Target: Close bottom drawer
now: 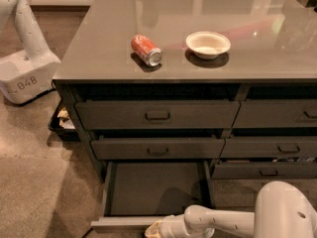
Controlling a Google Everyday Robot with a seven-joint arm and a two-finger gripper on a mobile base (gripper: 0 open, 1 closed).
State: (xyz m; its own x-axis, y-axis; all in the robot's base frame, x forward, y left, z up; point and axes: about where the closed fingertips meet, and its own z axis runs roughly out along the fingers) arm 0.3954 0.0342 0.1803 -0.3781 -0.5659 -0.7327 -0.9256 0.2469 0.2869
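Observation:
The bottom drawer [148,187] of the left stack stands pulled out, its plain dark inside showing and its low front panel [124,223] near the lower edge of the camera view. My gripper [154,230] is at the bottom edge, right at the outside of that front panel near its middle, on the end of my white arm [218,222], which reaches in from the lower right. The drawer's pull handle is hidden behind the gripper.
Two shut drawers [157,114] sit above the open one; a neighbouring stack [277,148] is to the right. A red can [146,49] and a white bowl [208,44] are on the counter. Another white robot base [25,73] and a dark bin [62,123] are at the left.

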